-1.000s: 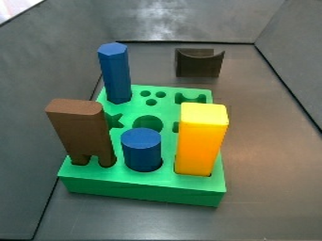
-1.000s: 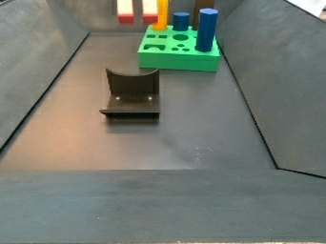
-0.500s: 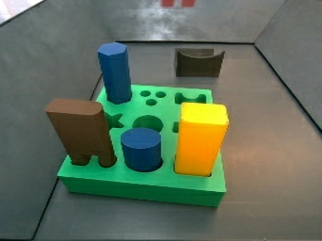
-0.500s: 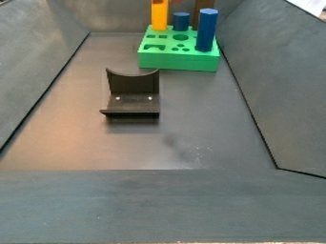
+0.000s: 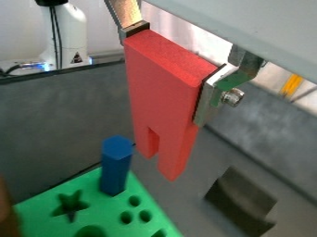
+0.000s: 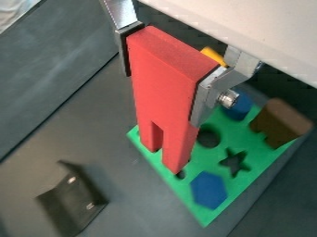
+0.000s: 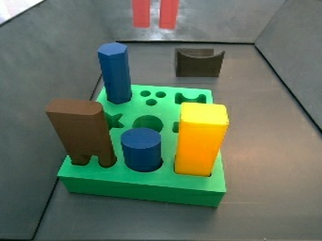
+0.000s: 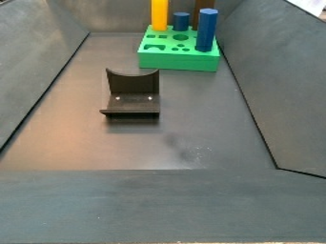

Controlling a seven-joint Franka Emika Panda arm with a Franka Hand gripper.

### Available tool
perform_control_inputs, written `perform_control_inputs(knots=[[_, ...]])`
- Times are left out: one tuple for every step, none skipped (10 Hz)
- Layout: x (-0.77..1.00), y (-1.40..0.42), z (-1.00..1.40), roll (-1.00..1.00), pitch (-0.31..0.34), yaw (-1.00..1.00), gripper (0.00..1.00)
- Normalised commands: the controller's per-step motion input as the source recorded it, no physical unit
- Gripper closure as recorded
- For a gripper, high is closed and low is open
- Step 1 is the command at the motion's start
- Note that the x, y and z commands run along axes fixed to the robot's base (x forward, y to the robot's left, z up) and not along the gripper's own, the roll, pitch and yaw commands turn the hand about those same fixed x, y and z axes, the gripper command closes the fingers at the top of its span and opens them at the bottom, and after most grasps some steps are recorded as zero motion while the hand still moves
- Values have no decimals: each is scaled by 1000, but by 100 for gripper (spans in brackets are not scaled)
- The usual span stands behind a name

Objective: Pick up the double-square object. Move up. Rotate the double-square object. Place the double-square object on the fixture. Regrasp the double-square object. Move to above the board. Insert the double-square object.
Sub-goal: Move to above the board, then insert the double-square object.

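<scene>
In both wrist views my gripper (image 5: 170,67) is shut on the double-square object (image 5: 168,102), a red block with a slot that splits its lower end into two legs. It hangs upright between the silver fingers (image 6: 205,97), high above the floor. In a wrist view the red double-square object (image 6: 168,106) hangs over the near corner of the green board (image 6: 262,155). A side view shows only its two legs (image 7: 156,12) at the top edge, beyond the board (image 7: 138,184). The fixture (image 7: 198,62) stands bare behind the board. The gripper (image 6: 165,69) itself shows in neither side view.
On the board stand a yellow block (image 7: 201,136), a brown notched block (image 7: 78,132), a blue cylinder (image 7: 141,149) and a tall blue hexagonal peg (image 7: 115,71). Dark sloping walls ring the floor. In a side view the fixture (image 8: 130,92) sits in front of the board (image 8: 178,57).
The red legs have come further into a side view's top edge and shifted left. From the other side view the red block has gone out of the top edge.
</scene>
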Motion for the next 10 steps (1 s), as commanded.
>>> perform_control_inputs(knots=[[-82, -25, 12, -1000, 18, -148, 100], [-61, 3, 7, -944, 14, -128, 100], [-52, 16, 6, -708, 4, -86, 100], [-43, 10, 2, -484, -9, -52, 100], [-32, 8, -1, -275, -7, -27, 100], [0, 0, -43, 0, 0, 0, 100], [0, 0, -46, -24, 0, 0, 100], [0, 0, -17, 0, 0, 0, 100], [397, -66, -289, -40, -9, -66, 100], [974, -354, -214, -83, 0, -46, 100]])
